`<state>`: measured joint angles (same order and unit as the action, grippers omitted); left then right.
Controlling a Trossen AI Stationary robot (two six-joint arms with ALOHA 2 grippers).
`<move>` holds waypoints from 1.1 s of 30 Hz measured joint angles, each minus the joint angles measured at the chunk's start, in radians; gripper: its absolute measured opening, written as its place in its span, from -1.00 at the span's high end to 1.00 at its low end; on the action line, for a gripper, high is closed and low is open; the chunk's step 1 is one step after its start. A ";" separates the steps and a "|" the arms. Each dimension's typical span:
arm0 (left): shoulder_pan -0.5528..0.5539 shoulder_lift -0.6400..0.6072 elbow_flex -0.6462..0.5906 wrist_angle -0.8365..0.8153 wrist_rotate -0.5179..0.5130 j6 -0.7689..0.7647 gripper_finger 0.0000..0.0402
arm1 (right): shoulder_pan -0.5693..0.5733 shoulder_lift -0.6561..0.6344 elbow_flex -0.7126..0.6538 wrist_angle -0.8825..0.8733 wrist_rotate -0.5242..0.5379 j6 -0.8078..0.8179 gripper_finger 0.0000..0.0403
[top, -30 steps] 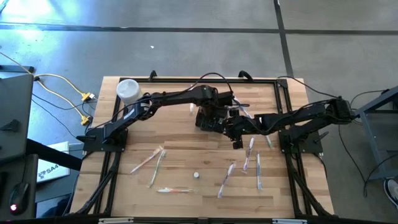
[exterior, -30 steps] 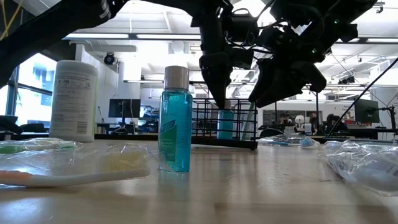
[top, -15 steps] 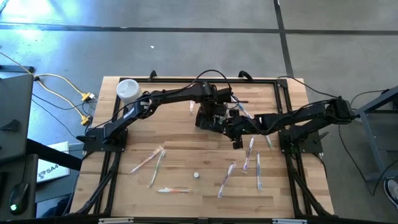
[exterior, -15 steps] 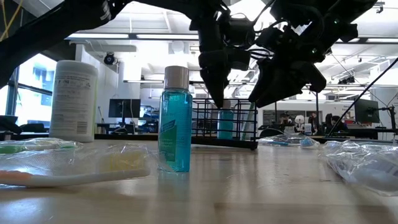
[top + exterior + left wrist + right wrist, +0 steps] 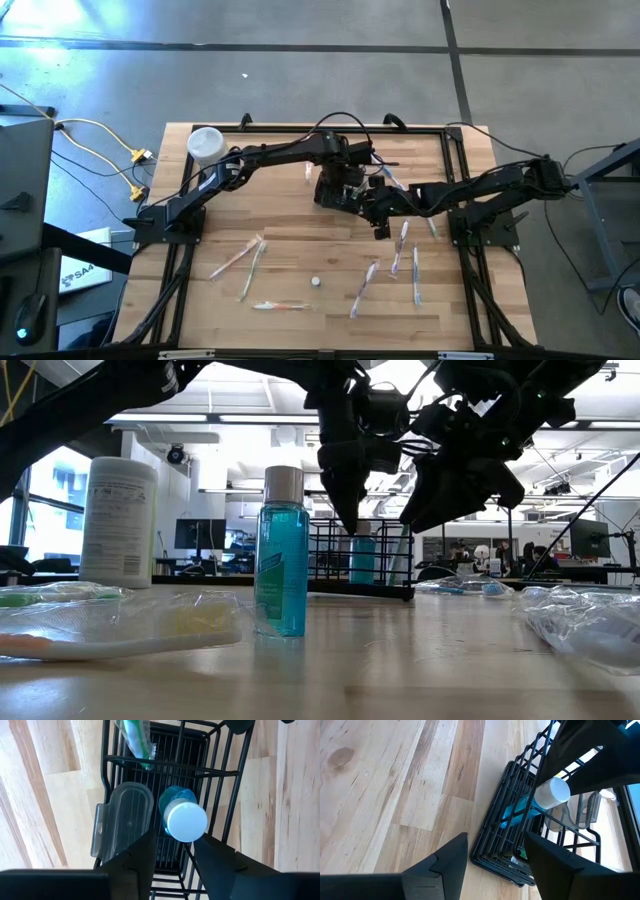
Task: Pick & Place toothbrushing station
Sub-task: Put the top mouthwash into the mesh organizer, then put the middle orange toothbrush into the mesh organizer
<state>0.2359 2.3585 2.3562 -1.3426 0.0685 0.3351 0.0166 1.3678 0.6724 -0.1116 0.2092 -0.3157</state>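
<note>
Fingers of the left gripper (image 5: 172,857) are apart above the caddy (image 5: 165,795), nothing clamped; a blue bottle (image 5: 184,817) and clear case (image 5: 122,820) are already inside. Right gripper (image 5: 495,855) gapes empty beside it. High view: toothbrushes (image 5: 400,262) left on the table (image 5: 200,300).

Wooden table (image 5: 210,205) with caddy (image 5: 335,190), scattered toothbrushes (image 5: 250,262), white container (image 5: 205,144).

Two arms meet over the black caddy (image 5: 335,190).
Toothbrushes (image 5: 400,255) lie scattered on the tabletop (image 5: 280,250); a white container (image 5: 205,144) stands at one corner.
</note>
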 joint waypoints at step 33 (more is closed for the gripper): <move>0.001 -0.016 0.000 -0.019 -0.025 -0.020 0.96 | 0.000 0.000 0.000 -0.003 0.001 0.005 0.07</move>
<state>0.2367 2.3424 2.3558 -1.3618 0.0433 0.3152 0.0166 1.3674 0.6724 -0.1143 0.2100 -0.3109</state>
